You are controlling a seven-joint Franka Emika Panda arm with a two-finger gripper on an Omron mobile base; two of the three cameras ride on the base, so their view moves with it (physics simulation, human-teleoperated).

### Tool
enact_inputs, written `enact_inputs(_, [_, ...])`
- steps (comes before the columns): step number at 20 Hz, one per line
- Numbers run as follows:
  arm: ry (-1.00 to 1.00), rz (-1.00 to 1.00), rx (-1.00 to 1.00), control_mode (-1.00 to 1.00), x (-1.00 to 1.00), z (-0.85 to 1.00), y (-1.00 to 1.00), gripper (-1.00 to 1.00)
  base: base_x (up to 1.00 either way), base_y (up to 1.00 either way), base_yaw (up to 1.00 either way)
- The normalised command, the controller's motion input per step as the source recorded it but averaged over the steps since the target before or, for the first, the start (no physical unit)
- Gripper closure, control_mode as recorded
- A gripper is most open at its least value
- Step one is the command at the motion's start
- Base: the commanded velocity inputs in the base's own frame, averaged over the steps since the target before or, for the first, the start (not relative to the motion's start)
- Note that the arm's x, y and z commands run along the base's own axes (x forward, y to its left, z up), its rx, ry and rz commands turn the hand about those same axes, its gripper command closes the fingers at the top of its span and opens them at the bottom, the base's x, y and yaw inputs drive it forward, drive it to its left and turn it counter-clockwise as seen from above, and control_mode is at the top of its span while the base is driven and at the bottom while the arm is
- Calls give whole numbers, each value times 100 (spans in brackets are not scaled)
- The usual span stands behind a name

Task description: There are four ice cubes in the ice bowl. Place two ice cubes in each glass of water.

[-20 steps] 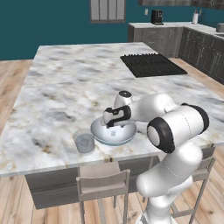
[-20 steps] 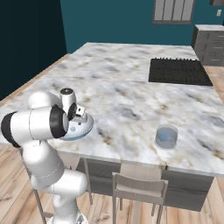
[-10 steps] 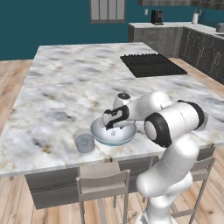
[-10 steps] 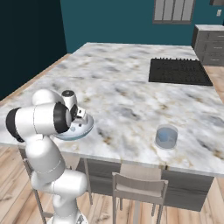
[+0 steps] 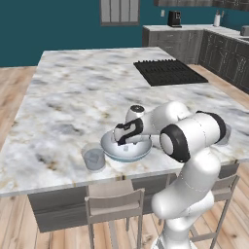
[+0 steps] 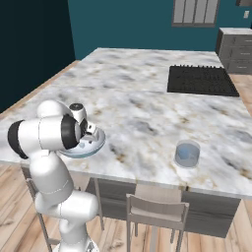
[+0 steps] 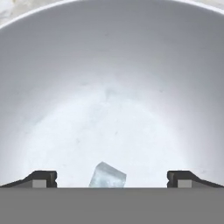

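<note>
Over the last second I've brought the gripper [image 5: 120, 142] down from just above the ice bowl [image 5: 110, 148] into it, the forearm folding lower over the bowl's right side; its jaws are spread wide and now straddle one ice cube [image 7: 107, 176] on the bowl's floor
</note>
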Motion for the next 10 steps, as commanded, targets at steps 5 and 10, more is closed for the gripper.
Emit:
enact_inputs(5, [0, -5, 0, -100, 5, -12, 7, -100, 0, 0, 0])
enact_inputs(10, [1, -4, 0, -100, 9, -19, 19, -100, 0, 0, 0])
